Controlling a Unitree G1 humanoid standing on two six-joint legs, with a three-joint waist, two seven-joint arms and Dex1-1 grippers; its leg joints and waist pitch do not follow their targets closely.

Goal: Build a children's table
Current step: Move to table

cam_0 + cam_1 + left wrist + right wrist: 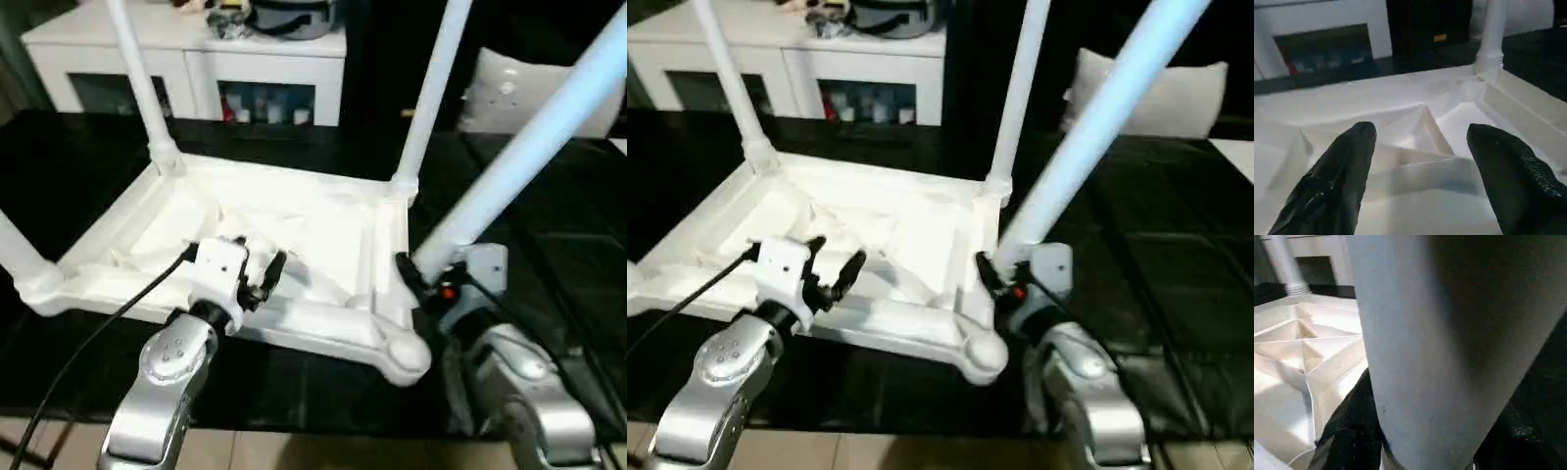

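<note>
The white tabletop (294,235) lies upside down on a black surface, ribbed underside up. Legs stand in its far left socket (142,88) and far right socket (431,93). A third leg (15,250) rises at the near left corner. The near right socket (407,354) holds nothing. My right gripper (431,266) is shut on the lower end of a fourth leg (529,147), which tilts up and to the right, just above and beside that socket. That same leg (1449,333) looms close in the right wrist view. My left gripper (1420,176) is open over the tabletop's near rim, with nothing between its fingers (274,266).
A white cabinet (196,59) with glass doors stands behind the tabletop, with clutter on top. A white pillow (519,93) lies at the back right. The black surface (294,387) ends near me, with pale floor below. A black cable (98,333) trails from my left wrist.
</note>
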